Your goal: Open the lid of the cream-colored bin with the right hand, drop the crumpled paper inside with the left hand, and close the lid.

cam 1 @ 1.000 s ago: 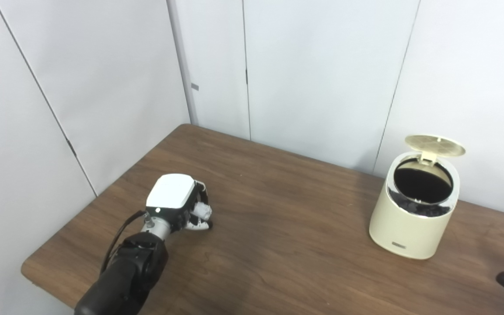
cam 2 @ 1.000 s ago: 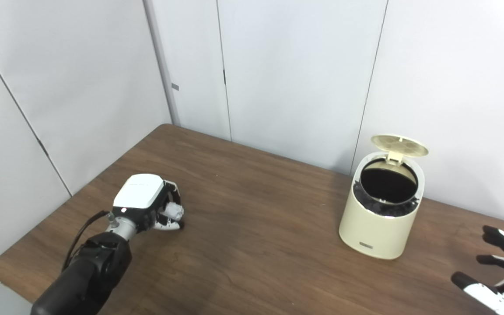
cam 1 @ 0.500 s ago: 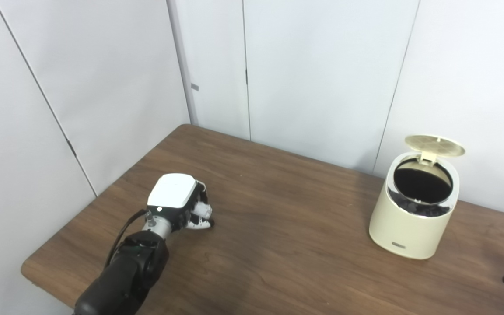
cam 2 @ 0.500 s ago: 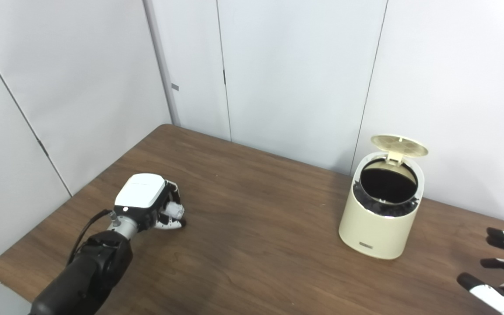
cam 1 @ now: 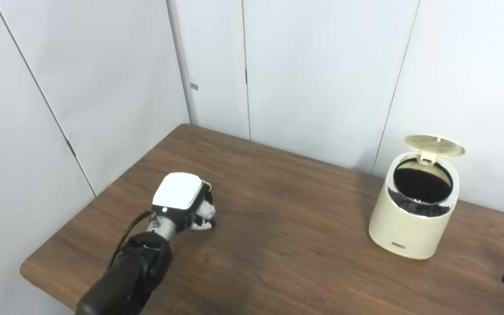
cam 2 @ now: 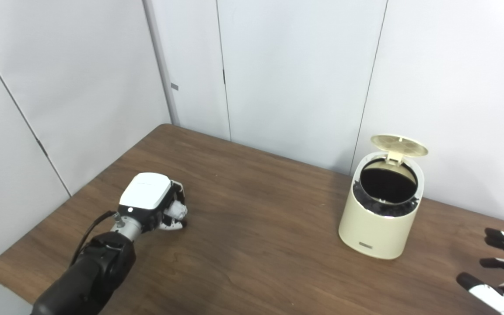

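Observation:
The cream-colored bin point(cam 1: 409, 227) stands at the table's right rear, its round lid point(cam 1: 435, 145) tipped up and open, with a dark liner inside. My left hand point(cam 1: 182, 201) rests low on the table's left side, fingers curled shut around a small white crumpled paper point(cam 1: 207, 212), which is mostly hidden under the hand. My right hand point(cam 2: 503, 273) is at the bottom right edge, to the right of the bin and apart from it, fingers spread and empty.
The brown wooden table point(cam 1: 287, 245) sits in a corner of white wall panels point(cam 1: 322, 78). The bin stands close to the back wall. The table's left corner edge point(cam 1: 29, 271) lies just beside my left forearm.
My left hand, still shut on the paper, has shifted slightly to the right. My right hand has drawn a little further toward the bottom right edge. The lid stays open.

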You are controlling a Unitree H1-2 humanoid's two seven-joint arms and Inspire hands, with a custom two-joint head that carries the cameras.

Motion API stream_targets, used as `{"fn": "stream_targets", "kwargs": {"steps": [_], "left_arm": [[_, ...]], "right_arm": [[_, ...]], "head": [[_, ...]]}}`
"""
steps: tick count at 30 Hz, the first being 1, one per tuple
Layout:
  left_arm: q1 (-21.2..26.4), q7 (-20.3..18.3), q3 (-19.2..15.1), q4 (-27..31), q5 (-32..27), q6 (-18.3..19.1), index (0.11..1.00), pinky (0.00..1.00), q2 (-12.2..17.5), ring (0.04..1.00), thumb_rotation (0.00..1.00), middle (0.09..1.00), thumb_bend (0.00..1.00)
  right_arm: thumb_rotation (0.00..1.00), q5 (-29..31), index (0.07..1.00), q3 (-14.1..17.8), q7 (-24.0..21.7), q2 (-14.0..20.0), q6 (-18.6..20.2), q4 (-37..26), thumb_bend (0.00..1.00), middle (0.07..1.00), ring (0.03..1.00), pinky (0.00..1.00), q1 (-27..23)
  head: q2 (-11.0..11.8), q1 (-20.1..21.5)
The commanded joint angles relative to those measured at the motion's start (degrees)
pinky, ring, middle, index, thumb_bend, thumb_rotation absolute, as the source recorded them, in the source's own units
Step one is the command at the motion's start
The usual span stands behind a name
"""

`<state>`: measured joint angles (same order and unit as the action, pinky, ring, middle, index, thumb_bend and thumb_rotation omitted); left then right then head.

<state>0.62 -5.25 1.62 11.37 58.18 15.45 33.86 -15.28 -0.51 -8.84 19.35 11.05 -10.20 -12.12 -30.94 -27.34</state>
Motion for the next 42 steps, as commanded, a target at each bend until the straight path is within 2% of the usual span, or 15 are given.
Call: {"fn": "stream_targets", "kwargs": {"steps": [1, 4, 7, 8, 10, 14, 15, 19, 21, 23, 25, 29, 32, 37, 42], "left_arm": [[2.62, 0.54, -0.56, 3.91, 1.82, -0.76, 0.495, 0.33, 1.68, 0.37, 0.0, 0.428, 0.52], [4.61, -0.86, -0.94, 6.73, 1.49, -1.52, 0.506, 0.4, 1.55, 0.433, 0.0, 0.404, 0.52], [6.38, -3.15, -1.19, 8.97, 1.85, -1.3, 0.487, 0.39, 1.27, 0.415, 0.0, 0.464, 0.53], [7.03, -3.58, -1.3, 9.58, 1.8, -1.34, 0.503, 0.44, 1.09, 0.452, 0.0, 0.443, 0.52], [7.97, -4.17, -1.53, 10.46, 1.57, -1.57, 0.511, 0.45, 0.79, 0.463, 0.0, 0.429, 0.52], [10.57, -4.46, -0.97, 12.12, 3.03, -2.99, 0.512, 0.44, 0.37, 0.453, 0.0, 0.41, 0.52], [11.4, -4.16, -0.75, 12.36, 3.34, -3.75, 0.499, 0.43, 0.15, 0.449, 0.0, 0.442, 0.52], [14.5, -4.59, -0.21, 13.12, 3.4, -5.2, 0.514, 0.44, -1.51, 0.48, 0.0, 0.431, 0.52], [16.52, -4.53, 0.32, 13.29, 2.88, -6.17, 0.5, 0.39, -2.85, 0.433, 0.0, 0.447, 0.52], [18.46, -3.6, 0.88, 12.69, 1.56, -7.5, 0.487, 0.28, -4.43, 0.32, 0.0, 0.466, 0.53], [20.14, -2.87, 1.68, 11.72, 1.13, -8.81, 0.484, 0.27, -5.86, 0.316, 0.0, 0.469, 0.53], [24.33, -1.7, 4.59, 8.72, 1.3, -12.03, 0.519, 0.35, -8.9, 0.445, 0.0, 0.431, 0.52], [26.57, -1.11, 6.23, 6.5, 1.52, -13.73, 0.524, 0.37, -10.93, 0.472, 0.0, 0.444, 0.52], [29.73, 0.79, 8.58, 2.85, 3.19, -15.35, 0.52, 0.31, -14.05, 0.422, 0.0, 0.418, 0.52], [32.55, 2.43, 10.33, -0.49, 3.33, -15.91, 0.516, 0.35, -16.62, 0.454, 0.0, 0.44, 0.52]], "right_arm": [[0.58, 0.02, 0.831, 0.4, 0.84, 0.29, -1.64, -1.56, 0.96, 0.835, 0.708, 0.32, -2.08], [0.59, -0.85, 0.834, 0.13, 1.29, 0.14, -1.93, -1.23, 0.96, 0.84, 0.709, 0.32, -2.18], [0.58, -1.25, 0.844, 0.0, 1.46, -0.09, -1.9, -1.13, 0.95, 0.851, 0.718, 0.32, -2.16], [0.56, -1.37, 0.85, -0.06, 1.43, -0.17, -1.68, -1.21, 0.94, 0.859, 0.73, 0.33, -2.15], [0.55, -1.51, 0.858, -0.13, 1.38, -0.31, -1.41, -1.3, 0.93, 0.864, 0.738, 0.34, -2.15], [0.5, -1.84, 0.87, -0.21, 1.58, -0.76, -1.1, -1.35, 0.9, 0.879, 0.763, 0.39, -2.11], [0.5, -2.01, 0.873, -0.29, 1.53, -0.83, -0.89, -1.48, 0.9, 0.881, 0.769, 0.41, -2.09], [0.49, -3.19, 0.894, -0.84, 1.56, -1.19, -0.41, -1.88, 0.88, 0.903, 0.807, 0.51, -2.21], [0.44, -1.98, 0.899, -0.72, 0.91, -1.78, 0.52, -2.31, 0.85, 0.91, 0.823, 0.56, -2.29], [0.35, -1.33, 0.914, -0.78, 0.58, -2.37, 0.98, -2.47, 0.8, 0.93, 0.851, 0.65, -2.38], [0.31, -1.58, 0.918, -1.03, 0.72, -2.75, 1.0, -2.44, 0.79, 0.934, 0.858, 0.68, -2.52], [0.25, -2.67, 0.919, -2.01, 1.42, -3.69, 0.41, -1.9, 0.77, 0.928, 0.858, 0.74, -2.95], [0.19, -3.26, 0.918, -2.62, 2.0, -4.21, -0.43, -1.1, 0.78, 0.929, 0.863, 0.77, -2.98], [0.24, -5.46, 0.907, -3.68, 3.46, -4.5, -2.04, 0.51, 0.82, 0.924, 0.862, 0.74, -2.76], [0.29, -6.82, 0.908, -4.23, 4.51, -5.2, -2.25, 1.5, 0.82, 0.921, 0.865, 0.73, -2.79]], "head": [[-0.08, 0.06], [0.02, 0.8], [0.09, 1.36], [0.14, 1.53], [0.1, 2.07], [0.22, 3.79], [0.24, 4.09], [0.53, 6.31], [0.73, 7.23], [0.88, 8.99], [0.97, 9.87], [1.53, 12.41], [2.07, 14.38], [2.31, 17.03], [2.69, 19.08]]}}
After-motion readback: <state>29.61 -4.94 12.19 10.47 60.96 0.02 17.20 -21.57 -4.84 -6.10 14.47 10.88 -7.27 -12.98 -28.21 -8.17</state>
